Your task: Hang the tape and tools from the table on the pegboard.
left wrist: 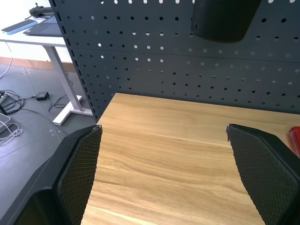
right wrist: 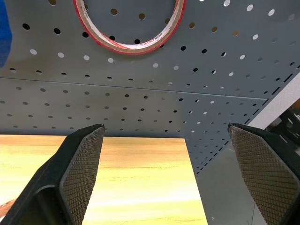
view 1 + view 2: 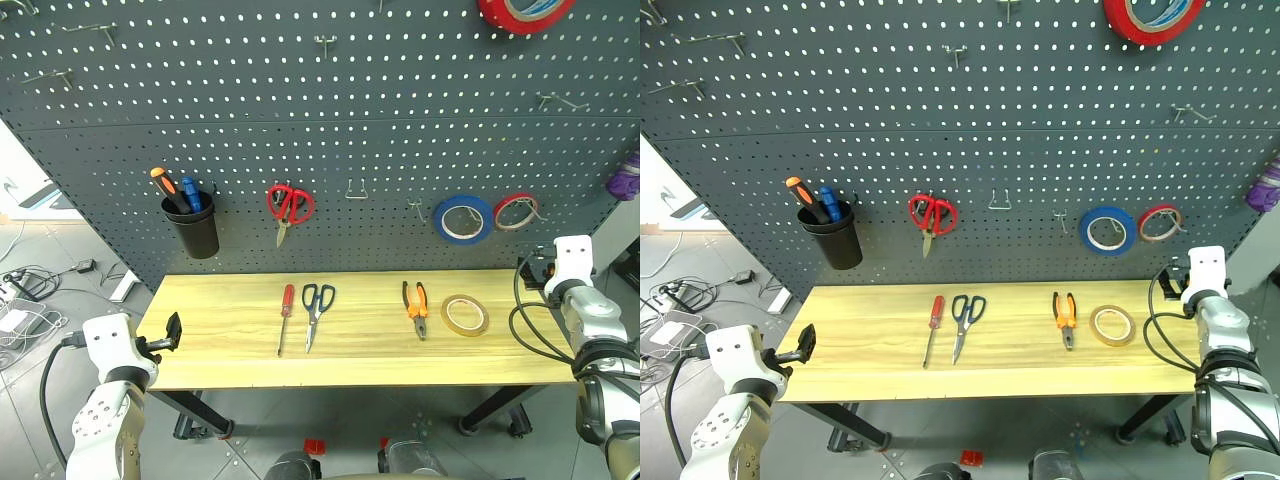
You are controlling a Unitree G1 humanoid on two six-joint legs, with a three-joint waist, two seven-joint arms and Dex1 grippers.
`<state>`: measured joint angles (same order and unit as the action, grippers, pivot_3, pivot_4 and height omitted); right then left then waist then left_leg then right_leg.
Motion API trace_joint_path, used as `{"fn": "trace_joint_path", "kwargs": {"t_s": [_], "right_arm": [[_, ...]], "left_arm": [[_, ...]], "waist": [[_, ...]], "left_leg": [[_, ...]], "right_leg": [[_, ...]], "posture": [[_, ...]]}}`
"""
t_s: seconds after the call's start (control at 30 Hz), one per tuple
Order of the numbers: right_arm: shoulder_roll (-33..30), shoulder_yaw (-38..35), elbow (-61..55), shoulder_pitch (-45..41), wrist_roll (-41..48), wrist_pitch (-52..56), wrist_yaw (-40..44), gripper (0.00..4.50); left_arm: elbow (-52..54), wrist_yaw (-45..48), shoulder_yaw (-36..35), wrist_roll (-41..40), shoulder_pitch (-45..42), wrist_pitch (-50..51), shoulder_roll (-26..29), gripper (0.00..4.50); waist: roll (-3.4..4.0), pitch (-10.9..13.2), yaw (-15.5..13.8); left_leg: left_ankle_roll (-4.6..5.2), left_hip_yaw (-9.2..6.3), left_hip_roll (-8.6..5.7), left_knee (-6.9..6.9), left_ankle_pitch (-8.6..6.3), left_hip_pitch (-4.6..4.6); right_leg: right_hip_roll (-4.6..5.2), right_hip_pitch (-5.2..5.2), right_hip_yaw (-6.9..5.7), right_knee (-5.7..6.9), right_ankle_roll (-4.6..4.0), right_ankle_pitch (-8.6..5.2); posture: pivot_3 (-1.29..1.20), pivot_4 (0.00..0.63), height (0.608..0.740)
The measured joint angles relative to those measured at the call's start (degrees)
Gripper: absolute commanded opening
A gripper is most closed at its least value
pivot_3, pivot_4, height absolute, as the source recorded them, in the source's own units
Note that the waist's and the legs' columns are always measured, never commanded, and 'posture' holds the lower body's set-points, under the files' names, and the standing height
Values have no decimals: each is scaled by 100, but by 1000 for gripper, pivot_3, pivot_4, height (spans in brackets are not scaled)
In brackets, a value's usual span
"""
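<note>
On the light wood table [image 3: 220,330] lie, from left to right, a red-handled screwdriver [image 3: 286,316], dark blue-handled scissors [image 3: 316,308], orange-and-black pliers [image 3: 416,307] and a thin tan ring of tape [image 3: 465,315]. The dark grey pegboard [image 3: 380,110] rises behind it. My left gripper [image 3: 172,333] hovers open at the table's left end, well away from the screwdriver, with bare wood between its fingers [image 1: 77,173]. My right gripper [image 3: 1175,278] stands open beside the table's right end, right of the tape, facing the pegboard [image 2: 140,93].
On the pegboard hang a black cup [image 3: 195,228] holding orange and blue screwdrivers, red scissors [image 3: 289,205], a blue roll [image 3: 462,218], a thin red-and-white roll [image 3: 515,211] and a red roll [image 3: 525,10] at the top. A bare hook [image 3: 357,190] sits mid-board. Cables [image 3: 25,285] lie on the floor left.
</note>
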<state>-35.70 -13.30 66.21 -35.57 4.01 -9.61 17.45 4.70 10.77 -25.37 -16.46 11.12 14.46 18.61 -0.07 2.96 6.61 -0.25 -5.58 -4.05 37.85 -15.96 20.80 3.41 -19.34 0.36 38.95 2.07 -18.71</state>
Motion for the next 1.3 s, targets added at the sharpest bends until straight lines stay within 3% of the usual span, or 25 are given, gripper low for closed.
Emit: {"fn": "trace_joint_path", "kwargs": {"t_s": [0.53,0.87,1.1,1.3], "right_arm": [[87,115,-270,107,-7,40,480,4500],[109,541,-2418,1442,-23,508,1484,4500],[43,712,-4508,2372,6,1663,1774,4500],[51,1236,-5668,2521,-178,2862,1787,4500]], "left_arm": [[44,272,33,50,176,-242,11,4476],[449,729,706,392,241,-150,379,4476],[827,1389,1044,164,258,-87,458,4476],[1218,2279,1867,119,-116,118,1016,4476]], "waist": [[-1,5,0],[30,109,13],[35,329,29],[20,617,160]], "left_leg": [[3,4,2,0,-2,0],[7,15,12,0,-5,-1],[7,60,57,-3,-6,9],[11,94,65,0,-3,8]], "right_leg": [[-1,-1,3,-1,0,0],[-6,-5,14,-3,0,0],[-33,-30,33,-1,-10,6],[-35,-38,60,-2,-11,18]], "posture": [[-187,36,740],[-252,99,740],[-302,144,740],[-350,208,740]]}}
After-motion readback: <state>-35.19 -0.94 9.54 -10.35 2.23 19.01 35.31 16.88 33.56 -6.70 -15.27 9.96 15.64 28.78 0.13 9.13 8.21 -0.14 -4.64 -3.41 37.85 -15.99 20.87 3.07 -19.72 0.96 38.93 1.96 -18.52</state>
